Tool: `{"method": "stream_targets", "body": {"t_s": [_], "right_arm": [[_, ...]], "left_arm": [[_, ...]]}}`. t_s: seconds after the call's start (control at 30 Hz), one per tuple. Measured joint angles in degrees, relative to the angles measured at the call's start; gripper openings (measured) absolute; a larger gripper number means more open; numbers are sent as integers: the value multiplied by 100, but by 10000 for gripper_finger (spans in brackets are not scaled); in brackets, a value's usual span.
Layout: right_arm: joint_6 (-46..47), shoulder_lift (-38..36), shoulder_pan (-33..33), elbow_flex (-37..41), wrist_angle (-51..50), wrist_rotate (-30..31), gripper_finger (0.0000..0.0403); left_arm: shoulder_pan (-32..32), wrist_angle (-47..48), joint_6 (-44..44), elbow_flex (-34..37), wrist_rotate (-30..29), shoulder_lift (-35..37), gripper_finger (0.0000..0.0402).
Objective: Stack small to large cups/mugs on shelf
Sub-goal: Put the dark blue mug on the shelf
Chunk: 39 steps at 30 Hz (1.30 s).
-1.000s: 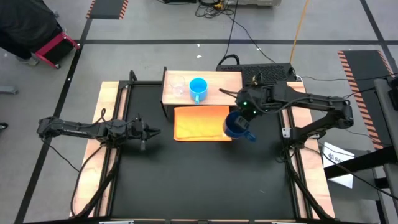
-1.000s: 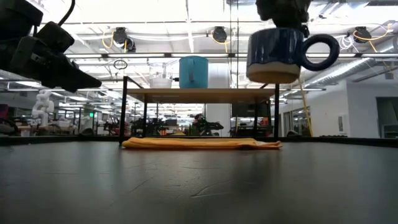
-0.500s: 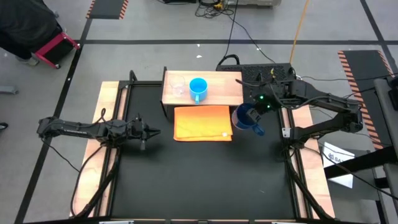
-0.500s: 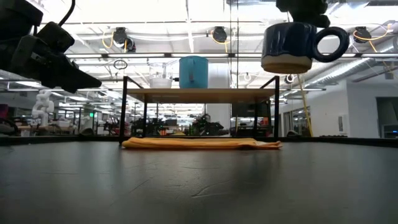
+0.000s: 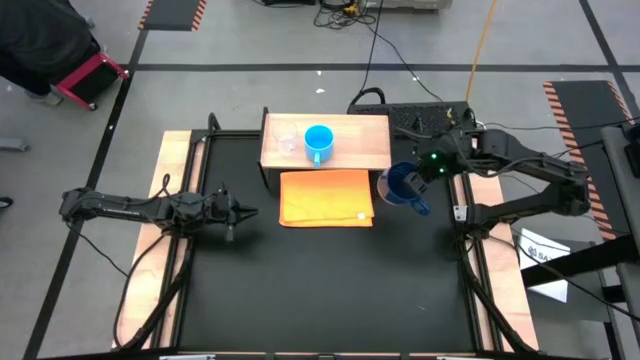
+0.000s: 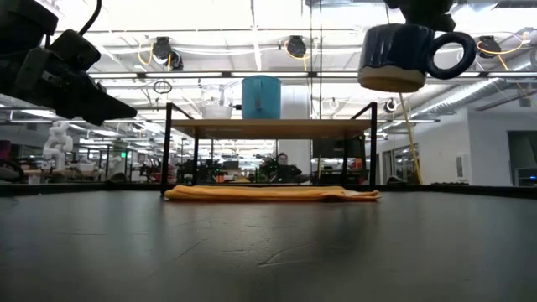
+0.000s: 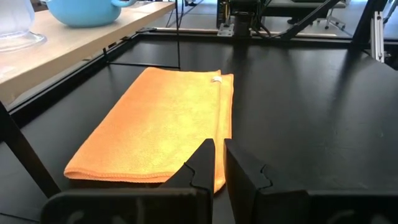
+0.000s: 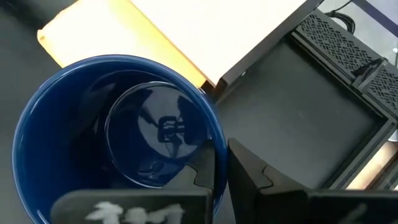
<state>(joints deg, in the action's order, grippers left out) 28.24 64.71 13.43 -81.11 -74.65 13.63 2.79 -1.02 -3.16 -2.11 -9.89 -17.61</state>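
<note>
The dark-blue mug [image 5: 400, 186] hangs upright from my right gripper [image 5: 417, 177], off the right end of the light-wood shelf [image 5: 365, 140] and above its board in the low view [image 6: 403, 54]. The light-blue mug [image 5: 318, 141] and the tiny clear glass cup [image 5: 286, 141] stand on their bases on the shelf. My left gripper [image 5: 250, 211] is shut and empty, above the table to the left of the orange cloth [image 5: 325, 197]. My right gripper holds the dark-blue mug by its rim wall [image 8: 216, 140], one finger inside the mug and one outside. The fingers come from above, pointing down. The mug hangs upright, lifted clear of the table, with its handle [image 6: 449, 54] toward the table's right and near side.
The orange cloth lies flat on the black table in front of the shelf. A black perforated box [image 5: 420, 115] with cables sits behind the shelf's right end. A person [image 6: 281, 164] shows far off in the room beyond the table.
My right gripper has carried the dark-blue mug up and toward the table's right and far edge, from over the cloth's right edge to beside the shelf's right end. The mug has stayed upright.
</note>
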Motion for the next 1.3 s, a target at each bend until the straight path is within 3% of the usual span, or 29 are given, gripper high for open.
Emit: {"method": "stream_targets", "body": {"t_s": [0.47, 0.73, 1.0, 1.3], "right_arm": [[108, -726, 6, 1125, 512, -3, 10], [110, -789, 9, 1260, 636, -25, 10], [-154, -696, 285, 1257, 1818, -49, 10], [-700, 49, 1139, 1220, 2515, -1020, 10]], "left_arm": [[-2, 4, 41, 0, -2, -2, 37], [-1, 1, 0, 0, -2, -2, 37], [0, 0, -5, 0, -2, -2, 37], [0, 0, -15, 0, 94, 0, 37]]}}
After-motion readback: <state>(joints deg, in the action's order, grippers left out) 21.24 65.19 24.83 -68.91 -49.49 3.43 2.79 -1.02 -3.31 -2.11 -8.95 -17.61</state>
